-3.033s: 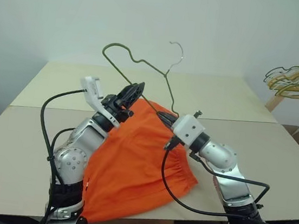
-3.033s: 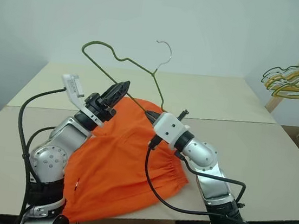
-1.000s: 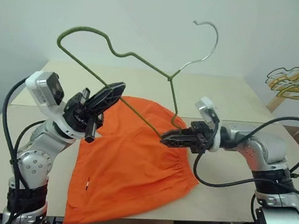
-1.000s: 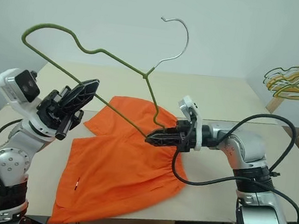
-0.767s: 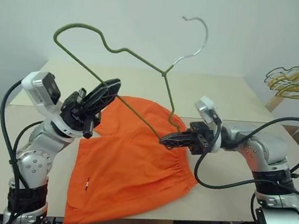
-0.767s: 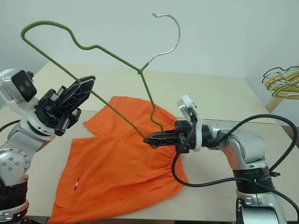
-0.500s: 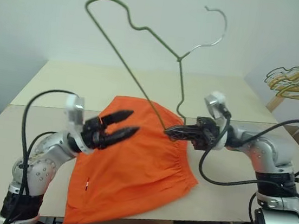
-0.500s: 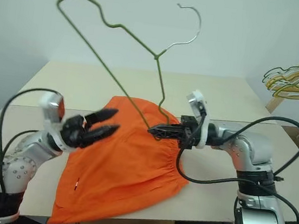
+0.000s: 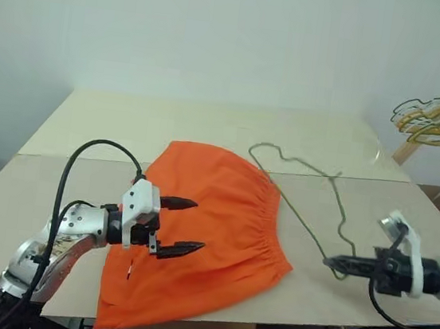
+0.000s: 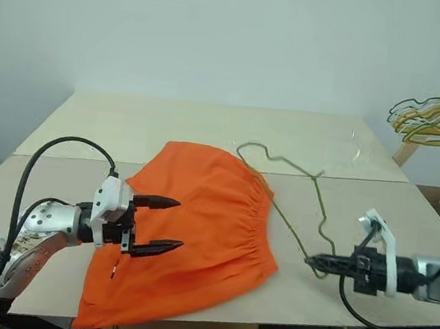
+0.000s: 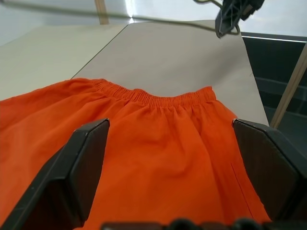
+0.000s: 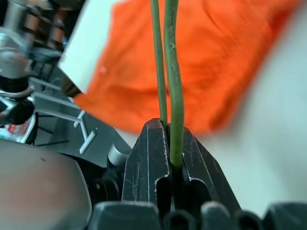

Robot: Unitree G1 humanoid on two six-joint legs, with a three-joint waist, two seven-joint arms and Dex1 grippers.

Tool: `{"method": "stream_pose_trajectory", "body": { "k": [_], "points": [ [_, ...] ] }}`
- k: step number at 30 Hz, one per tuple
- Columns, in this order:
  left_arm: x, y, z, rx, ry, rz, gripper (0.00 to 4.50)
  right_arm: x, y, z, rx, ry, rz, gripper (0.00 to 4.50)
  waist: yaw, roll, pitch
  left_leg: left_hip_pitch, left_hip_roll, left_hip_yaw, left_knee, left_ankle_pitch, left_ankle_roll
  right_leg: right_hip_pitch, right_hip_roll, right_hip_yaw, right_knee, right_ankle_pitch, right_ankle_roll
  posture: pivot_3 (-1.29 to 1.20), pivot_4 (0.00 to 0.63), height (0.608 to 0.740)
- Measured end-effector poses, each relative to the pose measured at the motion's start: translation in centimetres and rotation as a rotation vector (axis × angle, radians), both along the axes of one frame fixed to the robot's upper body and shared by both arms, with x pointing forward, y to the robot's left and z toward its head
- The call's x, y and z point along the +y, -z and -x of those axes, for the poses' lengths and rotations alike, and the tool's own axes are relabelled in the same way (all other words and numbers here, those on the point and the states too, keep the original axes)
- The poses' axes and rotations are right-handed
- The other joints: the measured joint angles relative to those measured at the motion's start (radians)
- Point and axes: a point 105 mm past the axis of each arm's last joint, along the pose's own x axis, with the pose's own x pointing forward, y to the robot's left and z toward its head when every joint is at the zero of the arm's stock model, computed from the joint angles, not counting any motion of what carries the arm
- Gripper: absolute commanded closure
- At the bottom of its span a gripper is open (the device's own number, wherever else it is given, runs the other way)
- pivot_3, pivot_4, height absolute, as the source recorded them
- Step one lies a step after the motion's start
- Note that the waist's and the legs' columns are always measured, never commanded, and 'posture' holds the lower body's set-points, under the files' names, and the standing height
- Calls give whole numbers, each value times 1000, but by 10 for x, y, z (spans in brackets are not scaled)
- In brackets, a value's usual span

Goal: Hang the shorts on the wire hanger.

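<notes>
Your left gripper [image 9: 183, 226] has let go of the wire hanger, its fingers now spread wide and hovering over the shorts [image 9: 213, 220], which lie flat on the bench [image 9: 209, 123]. The wire hanger [image 9: 305, 193] has dropped from upright to lying beside the waistband, pinched only by your right gripper [image 9: 333, 263] at far right, so threading must restart.

Right pincer [image 12: 173, 143] tight on the wire hanger [image 12: 171, 72], blurred orange shorts [image 12: 192, 62] beyond.
</notes>
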Motion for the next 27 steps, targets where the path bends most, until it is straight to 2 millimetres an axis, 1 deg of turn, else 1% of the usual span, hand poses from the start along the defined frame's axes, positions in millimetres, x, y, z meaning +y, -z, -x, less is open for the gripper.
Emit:
{"method": "stream_pose_trajectory", "body": {
  "k": [1, 7, 12, 17, 21, 24, 27],
  "points": [
    [1, 0, 0, -2, 12, -12, 70, -9, 4, 6, 64, 16, 15, 4500, -4, 0, 0, 0, 0, 0, 0, -1, 2, 1, 0, 0, 0, 0, 0, -69, 0, 740],
    [0, 2, 1, 9, 36, -24, 70, -42, 25, 22, 305, 141, 66, 4500, -31, 0, 1, 1, 1, 1, 0, -1, 3, 1, 1, 1, 0, 0, 0, -76, 0, 740],
    [0, 3, 3, 12, 44, -27, 70, -57, 20, 19, 336, 188, 97, 4500, -38, 2, 1, 1, 1, 2, 0, -2, 3, 2, 1, 2, 0, 0, 0, -69, 0, 740],
    [-2, 5, 6, 20, 43, -20, 70, -57, 26, 22, 372, 175, 104, 4500, -33, 3, 1, 2, 1, 1, 1, -2, 3, 0, 1, 2, 0, 0, 1, -55, 0, 740],
    [-2, 5, 6, 16, 39, -20, 70, -49, 32, 18, 375, 148, 86, 4500, -30, 3, 2, 2, 0, 1, 1, -2, 3, 1, 1, 2, 0, 0, 1, -41, 0, 740],
    [-1, 8, 7, 24, 28, -29, 70, -43, 35, 17, 374, 133, 59, 4500, -28, 3, 2, 2, 0, 1, 1, -2, 3, 1, 1, 2, 0, 0, 1, -38, 0, 740],
    [-1, 9, 7, 26, 21, -30, 70, -41, 34, 16, 362, 124, 56, 4500, -26, 3, 2, 2, 0, 1, 1, -2, 3, 1, 0, 2, 0, 0, 1, -39, 0, 740]
  ]
}}
